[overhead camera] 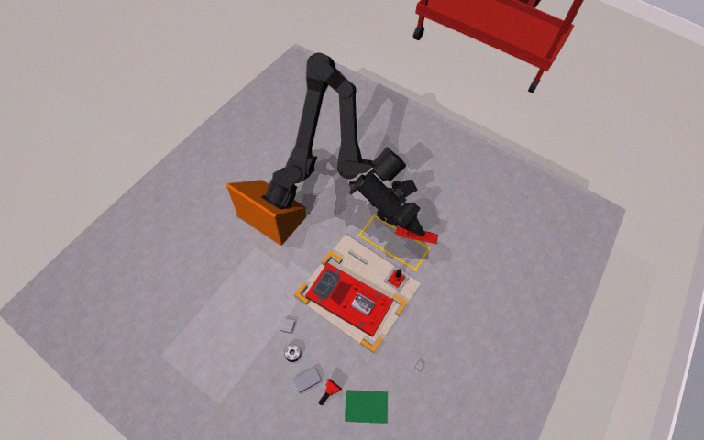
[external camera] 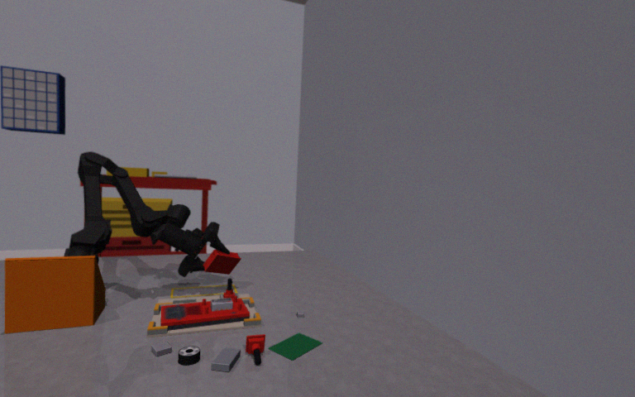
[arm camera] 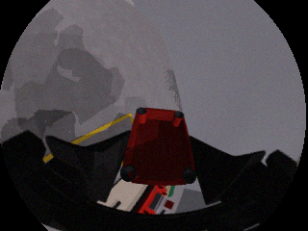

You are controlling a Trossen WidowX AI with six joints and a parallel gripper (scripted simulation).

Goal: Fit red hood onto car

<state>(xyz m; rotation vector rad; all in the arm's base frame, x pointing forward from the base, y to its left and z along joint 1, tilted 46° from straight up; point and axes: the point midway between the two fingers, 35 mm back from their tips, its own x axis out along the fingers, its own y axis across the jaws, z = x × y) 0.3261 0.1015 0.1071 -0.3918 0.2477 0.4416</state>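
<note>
My gripper (overhead camera: pixel 418 232) (external camera: pixel 214 260) (arm camera: pixel 160 137) is shut on the red hood (overhead camera: pixel 428 237) (external camera: pixel 222 263) (arm camera: pixel 156 151). The hood is held in the air, strongly tilted. Its hollow underside and four corner bosses face the wrist camera. In the top view it overlaps the right part of the yellow outline. The red chassis (overhead camera: pixel 354 314) (external camera: pixel 187 320) sits in the beige jig (overhead camera: pixel 376 267) (arm camera: pixel 126 194), below and to the front of the gripper. The silver engine block (overhead camera: pixel 362 303) (external camera: pixel 221 304) is on its deck, with short red pegs around it.
A red part with a black knob (overhead camera: pixel 397 277) (external camera: pixel 229 294) stands upright on the jig's back right. An orange block (overhead camera: pixel 259 213) (external camera: pixel 51 294) is at the arm's base. A wheel (overhead camera: pixel 290 350) (external camera: pixel 188 355), grey blocks, another knobbed part and a green sheet (overhead camera: pixel 366 406) (external camera: pixel 295 346) lie in front.
</note>
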